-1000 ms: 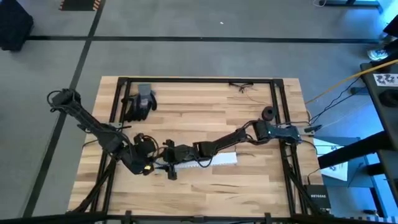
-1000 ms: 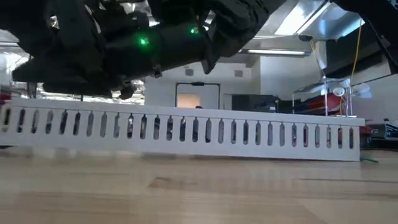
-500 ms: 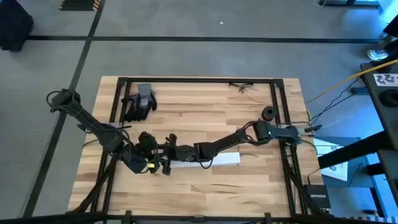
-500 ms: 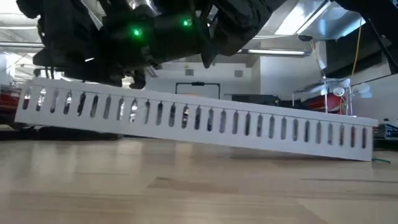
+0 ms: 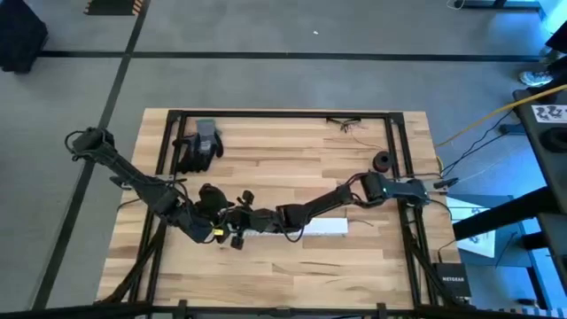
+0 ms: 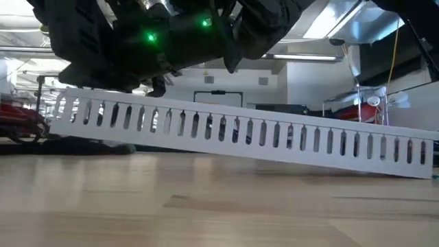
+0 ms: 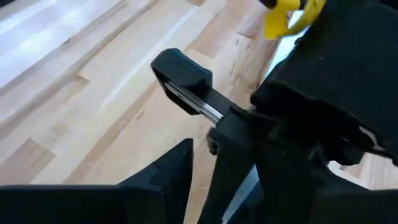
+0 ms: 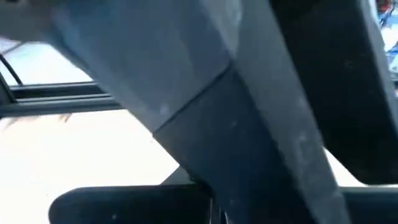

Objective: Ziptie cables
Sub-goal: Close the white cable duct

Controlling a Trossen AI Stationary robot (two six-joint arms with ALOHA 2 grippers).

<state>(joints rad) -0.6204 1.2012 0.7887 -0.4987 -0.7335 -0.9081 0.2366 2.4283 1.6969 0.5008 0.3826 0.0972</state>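
Observation:
A long white slotted strip (image 5: 301, 229) (image 6: 240, 130) lies near the middle of the table. Its left end (image 6: 65, 110) is raised under both grippers and its right end (image 6: 425, 161) rests on the wood. My left gripper (image 5: 229, 237) meets that raised end from the table's left and is shut on it. My right gripper (image 5: 235, 217) reaches in from the right, just above the same end, shut. One of its fingers (image 7: 180, 71) shows in the left wrist view. The thin dark cables (image 5: 347, 124) lie loose at the far edge, away from both grippers. My left gripper has the white strip at its left end (image 6: 65, 110), coming in about level from the table's left. The right gripper's body covers the place of contact. The strip hangs tilted, this end lifted and the far right end on the table. My right gripper hovers over the same end; whether it touches the strip I cannot tell.
A pair of dark gloves (image 5: 199, 146) lies at the far left. A small black roll (image 5: 383, 160) sits by the right arm's base. Black frame rails (image 5: 283, 113) border the table top. Bare wood (image 5: 292, 275) lies toward the near edge.
The strip's left end has lifted off the table, so the strip now slopes down to its right end, which stays on the wood. The whole strip has slid a little toward the table's right edge. Both grippers have risen slightly with that end.

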